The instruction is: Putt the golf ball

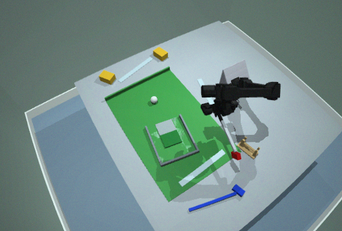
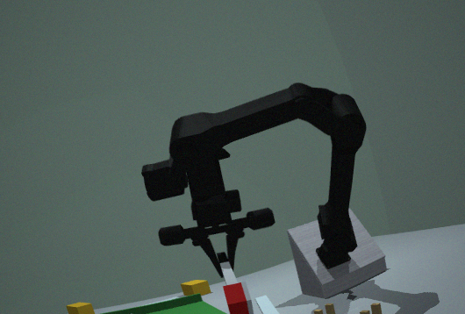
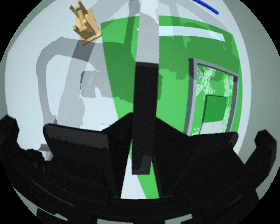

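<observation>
We find the claw (image 2: 222,260) closed on the grey shaft of the red putter (image 1: 235,155), gripping it near the upper end. The claw points downward, and the shaft hangs from it at a slant. In the top view the red head sits lowest, just past the edge of the green mat (image 1: 135,103) and close to the wooden putter stand (image 1: 248,148), which holds nothing. We cannot tell whether the head touches the tabletop (image 1: 284,80).

The golf ball (image 1: 154,99) rests on the green mat, well apart from the putter, between the mat's dark raised end wall and the raised green (image 1: 170,138). The raised green is a darker square enclosed on three sides by a grey border (image 1: 151,142), with a pale ramp (image 1: 165,126) on the side facing the ball.

We note a blue putter (image 1: 219,199) lying flat on the tabletop beyond the mat's near corner. A pale strip (image 1: 202,168) lies across the mat near the red head. Two yellow blocks (image 1: 107,77) (image 1: 160,53) sit beyond the mat's end wall with another pale strip (image 1: 135,70) between them. The arm stands on a grey wedge base (image 2: 307,246).
</observation>
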{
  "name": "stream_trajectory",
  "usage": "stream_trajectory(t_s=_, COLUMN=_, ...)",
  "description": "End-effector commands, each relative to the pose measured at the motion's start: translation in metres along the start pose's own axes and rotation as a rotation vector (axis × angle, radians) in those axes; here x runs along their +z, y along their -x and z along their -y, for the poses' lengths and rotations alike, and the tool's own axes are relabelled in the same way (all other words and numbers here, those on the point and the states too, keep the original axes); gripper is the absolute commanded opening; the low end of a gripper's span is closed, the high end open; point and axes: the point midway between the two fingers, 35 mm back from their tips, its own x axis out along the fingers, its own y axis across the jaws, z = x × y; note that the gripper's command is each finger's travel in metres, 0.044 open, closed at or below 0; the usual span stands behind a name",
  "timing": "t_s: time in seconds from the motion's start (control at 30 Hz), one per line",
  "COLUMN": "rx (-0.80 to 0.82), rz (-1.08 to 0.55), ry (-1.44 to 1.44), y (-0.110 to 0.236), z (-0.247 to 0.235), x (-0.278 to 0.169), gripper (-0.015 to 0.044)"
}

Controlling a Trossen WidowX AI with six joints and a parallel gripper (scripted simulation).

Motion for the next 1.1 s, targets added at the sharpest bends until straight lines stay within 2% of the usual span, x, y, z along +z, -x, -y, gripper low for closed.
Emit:
stream_trajectory(t_s=0.0, rx=-0.015, rz=-0.023, ry=-0.104, y=0.007, z=0.016, x=-0.019, gripper=0.0000)
stream_trajectory(t_s=0.57, rx=-0.054, rz=-0.097, ry=-0.542, y=0.032, z=0.060, x=-0.114, gripper=0.0000)
stream_trajectory(t_s=1.07, rx=-0.076, rz=-0.135, ry=-0.917, y=0.050, z=0.076, x=-0.206, gripper=0.0000)
